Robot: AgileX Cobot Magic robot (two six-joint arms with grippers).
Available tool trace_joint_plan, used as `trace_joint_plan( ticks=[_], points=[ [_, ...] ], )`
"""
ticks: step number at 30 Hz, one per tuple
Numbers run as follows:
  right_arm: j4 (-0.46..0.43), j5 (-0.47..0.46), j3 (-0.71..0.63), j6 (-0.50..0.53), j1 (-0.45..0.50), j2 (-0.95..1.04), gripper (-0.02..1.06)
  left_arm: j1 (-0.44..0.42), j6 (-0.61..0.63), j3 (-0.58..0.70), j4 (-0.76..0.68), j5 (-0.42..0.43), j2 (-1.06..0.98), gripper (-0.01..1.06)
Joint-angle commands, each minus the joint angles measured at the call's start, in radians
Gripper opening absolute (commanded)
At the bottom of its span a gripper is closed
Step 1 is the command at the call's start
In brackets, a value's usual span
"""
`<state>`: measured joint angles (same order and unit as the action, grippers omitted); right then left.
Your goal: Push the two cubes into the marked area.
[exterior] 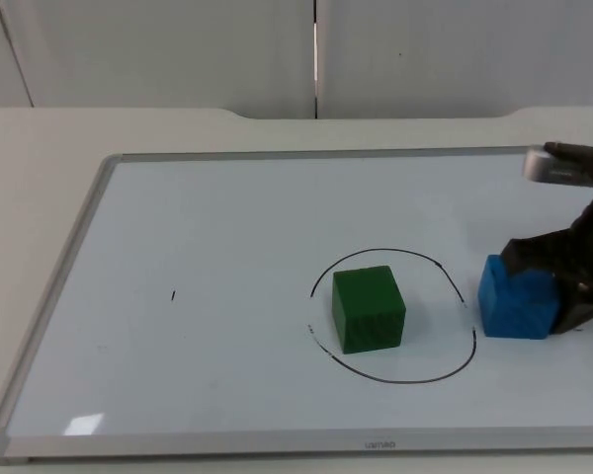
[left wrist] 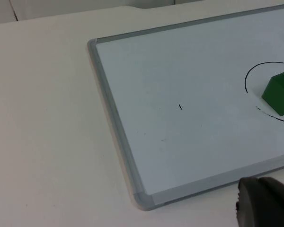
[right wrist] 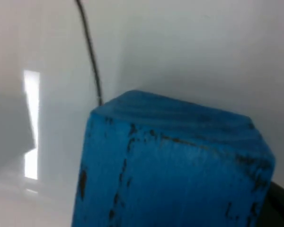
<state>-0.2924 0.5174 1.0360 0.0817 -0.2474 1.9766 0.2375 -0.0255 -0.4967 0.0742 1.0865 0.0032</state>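
Note:
A green cube [exterior: 368,309] stands inside a black circle [exterior: 395,252] drawn on a whiteboard [exterior: 54,296]. A blue cube [exterior: 514,301] sits just outside the circle's right side, close to the line. My right gripper [exterior: 561,286] is pressed against the blue cube's right and far sides. The right wrist view has the blue cube [right wrist: 175,170] very near, with the circle's line [right wrist: 90,52] beyond it. My left gripper [left wrist: 262,205] waits off the board's near left corner; its wrist view takes in the green cube [left wrist: 280,92] and part of the circle [left wrist: 248,78].
The whiteboard's grey frame [left wrist: 111,123] is a low raised edge around the board. A short black mark [exterior: 174,294] sits on the board's left half. White table lies around the board, and the grey wall [exterior: 178,49] stands behind.

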Motion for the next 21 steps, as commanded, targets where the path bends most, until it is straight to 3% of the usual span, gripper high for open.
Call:
trace_joint_plan(
  ticks=[1, 8, 18, 21],
  points=[
    [-0.004, -0.022, 0.003, 0.009, -0.022, -0.004, 0.00, 0.006, 0.002, 0.004, 0.011, -0.012, -0.003, 0.00],
    [-0.003, -0.052, 0.003, 0.009, -0.078, -0.004, 0.00, 0.006, 0.002, 0.004, 0.011, -0.012, -0.003, 0.00],
    [-0.006, -0.052, 0.003, 0.009, -0.079, -0.004, 0.00, 0.006, 0.002, 0.004, 0.011, -0.012, -0.003, 0.00],
    [0.001, -0.097, 0.003, 0.009, -0.079, -0.004, 0.00, 0.006, 0.002, 0.004, 0.011, -0.012, -0.003, 0.00]
  ],
)
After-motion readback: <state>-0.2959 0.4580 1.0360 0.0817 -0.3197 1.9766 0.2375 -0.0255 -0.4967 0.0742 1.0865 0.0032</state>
